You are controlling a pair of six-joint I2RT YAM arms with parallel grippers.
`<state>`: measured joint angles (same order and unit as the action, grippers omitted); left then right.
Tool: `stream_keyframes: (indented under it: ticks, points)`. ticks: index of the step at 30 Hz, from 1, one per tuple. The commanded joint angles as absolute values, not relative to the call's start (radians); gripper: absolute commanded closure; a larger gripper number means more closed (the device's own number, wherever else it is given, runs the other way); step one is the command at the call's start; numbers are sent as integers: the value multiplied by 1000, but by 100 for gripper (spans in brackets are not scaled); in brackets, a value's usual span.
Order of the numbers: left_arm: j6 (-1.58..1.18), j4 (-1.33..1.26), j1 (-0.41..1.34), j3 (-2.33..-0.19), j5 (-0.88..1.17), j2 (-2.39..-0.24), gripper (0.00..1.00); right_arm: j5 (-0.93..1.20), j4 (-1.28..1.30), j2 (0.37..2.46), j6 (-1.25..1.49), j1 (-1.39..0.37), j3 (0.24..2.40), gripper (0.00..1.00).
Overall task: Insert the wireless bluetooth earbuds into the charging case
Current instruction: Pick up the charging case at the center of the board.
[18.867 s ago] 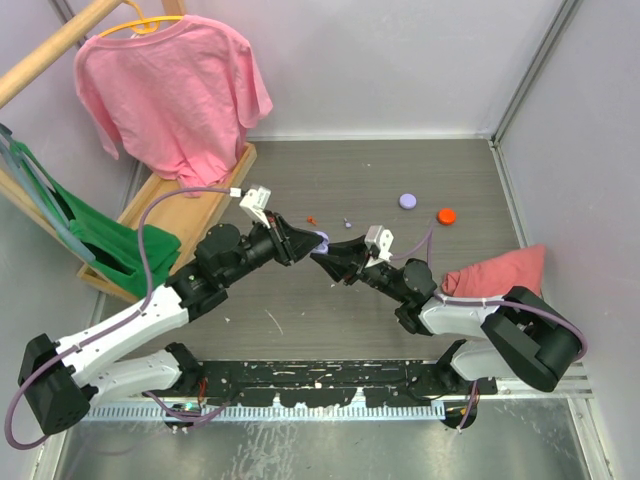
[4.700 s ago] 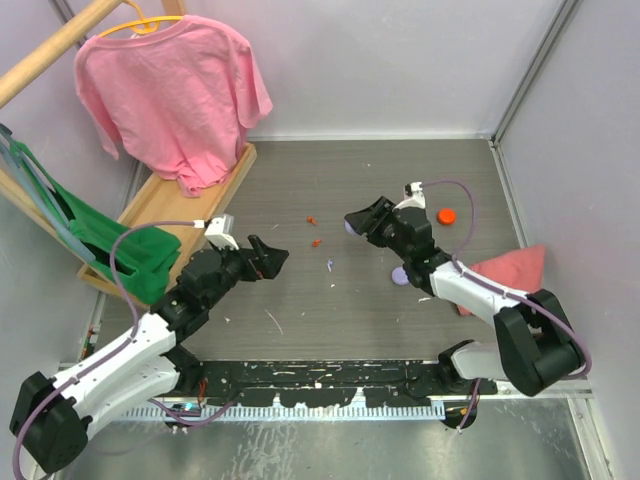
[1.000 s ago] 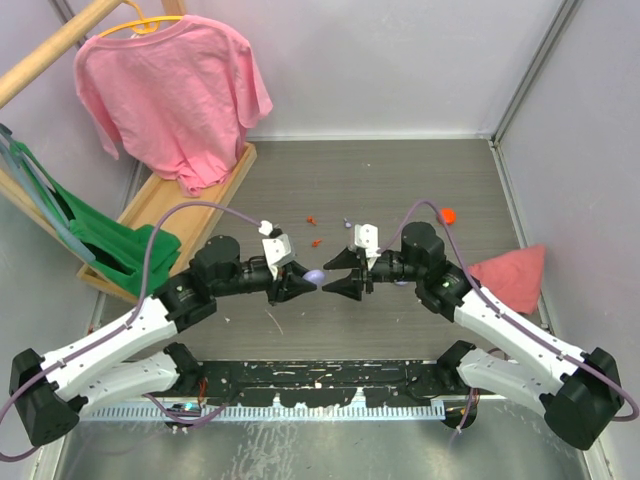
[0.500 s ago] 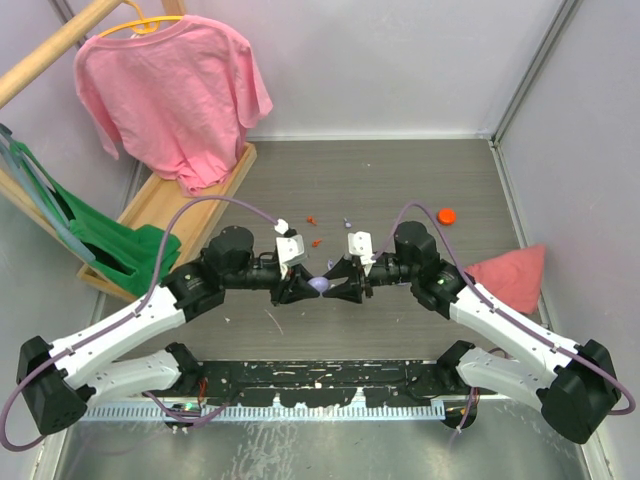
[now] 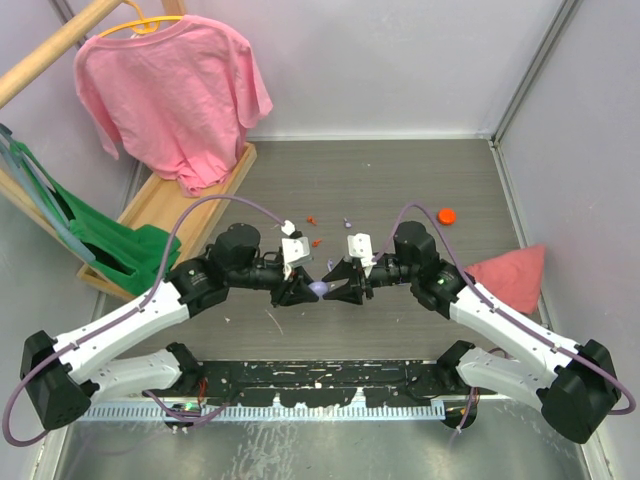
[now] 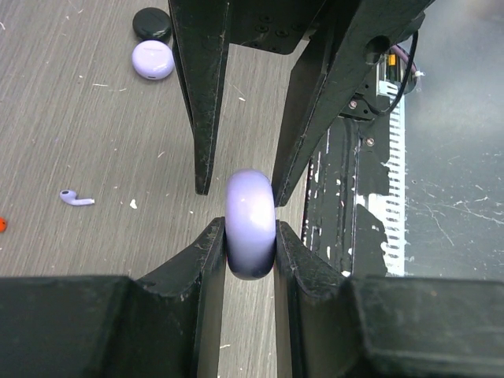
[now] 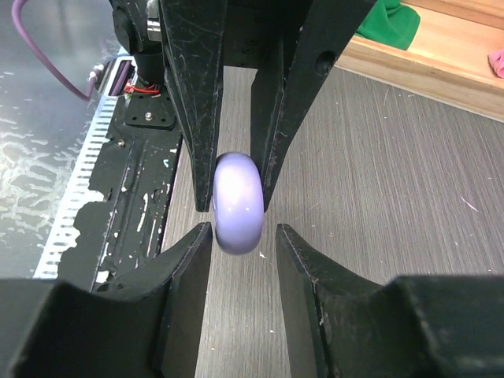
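My left gripper [image 6: 250, 228] is shut on the charging case, a lilac round disc [image 6: 250, 213], held on edge above the table. My right gripper [image 7: 242, 232] faces it, open, with its fingertips on either side of the same disc [image 7: 238, 201]; the left finger is close to it and the right one stands apart. In the top view the two grippers [image 5: 305, 288] [image 5: 335, 290] meet tip to tip at the disc [image 5: 318, 288]. Another case [image 6: 152, 22], a small black puck, lies on the table beyond the grippers. No black earbuds are visible.
A second lilac disc [image 6: 153, 60] lies beside the black puck. A tiny lilac earbud [image 6: 76, 198] lies on the table. An orange disc [image 5: 446, 214], orange-red earbuds [image 5: 313, 220] and a pink cloth [image 5: 505, 275] lie further off. A wooden rack [image 5: 170, 200] holds a pink shirt.
Over the last second both arms moved toward each other. The right gripper's open fingers have come up around the lilac disc that the left gripper holds.
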<state>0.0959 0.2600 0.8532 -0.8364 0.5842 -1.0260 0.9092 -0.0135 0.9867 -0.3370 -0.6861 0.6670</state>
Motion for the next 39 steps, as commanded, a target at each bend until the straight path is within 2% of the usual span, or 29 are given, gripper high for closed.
stream_keyframes:
  ticks: [1,9,14,17,20,24,27,29,32,39]
  points:
    - [112,261,848,-888,621,-1031,100,936,-65,988,-319,-695,717,56]
    - [120,273,850,-897,619,-1038,100,946,-81,1004,-292,-703,732,58]
    - [121,281,851,-900,629,-1043,100,949,-76,1019,-280,-709,745,62]
    - [124,289,850,-899,615,-1040,99,943,-66,1024,-278,-709,752,69]
    - [118,274,850,-886,594,-1023,90,927,-49,1028,-278,-709,760,79]
    - [100,224,850,-848,557,-981,72,917,-50,1028,-265,-709,765,91]
    - [83,169,850,-803,516,-937,56,909,-58,1022,-253,-708,768,96]
    - [71,114,850,-770,482,-902,46,896,-89,1014,-231,-707,759,97]
    - [53,22,851,-702,419,-837,36,884,-197,991,-165,-706,724,98]
    - [-7,-266,850,-516,333,-673,24,835,-570,960,38,-705,609,99]
